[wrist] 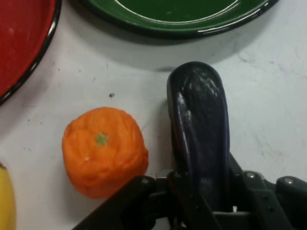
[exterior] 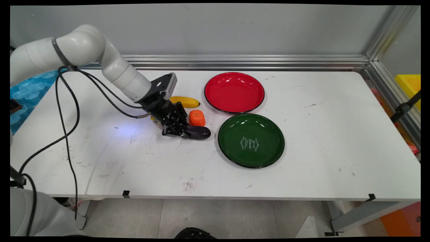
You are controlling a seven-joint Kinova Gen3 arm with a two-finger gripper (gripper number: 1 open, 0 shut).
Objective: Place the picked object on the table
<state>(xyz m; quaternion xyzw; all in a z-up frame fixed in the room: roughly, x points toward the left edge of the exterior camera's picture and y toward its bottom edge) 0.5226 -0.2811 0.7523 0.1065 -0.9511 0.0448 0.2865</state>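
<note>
Tool (exterior: 174, 129) is down at bench (exterior: 315, 168) level, clenched around the near end of a dark purple eggplant (exterior: 198, 132); in the hand view the eggplant (wrist: 201, 134) runs up between the black fingers (wrist: 189, 201), which sit against both its sides. Eggplant lies flat on the bench, free end pointing toward the green plate (exterior: 251, 140), close to its rim but not touching. Orange round fruit (exterior: 197, 117), looks like a tangerine, sits just beside the eggplant on the far side; hand view shows the tangerine (wrist: 104, 151) next to the tool's linkage with a narrow gap to the eggplant, green stem spot facing up. Banana (exterior: 184, 101) lies behind the tangerine, partly hidden by the arm's wrist; only a yellow sliver of the banana (wrist: 5, 201) shows at the hand view's left edge. Red plate (exterior: 234, 92) is further back toward the wall, right of the banana, its rim close to the green plate's rim; cannot tell whether they touch. Both plates have nothing on them; green one carries a small white printed mark in its middle. Green plate rim (wrist: 158, 26) and red plate rim (wrist: 33, 62) both show at the top of the hand view. Black cables (exterior: 67, 111) hang from the arm over the bench's left side.
</note>
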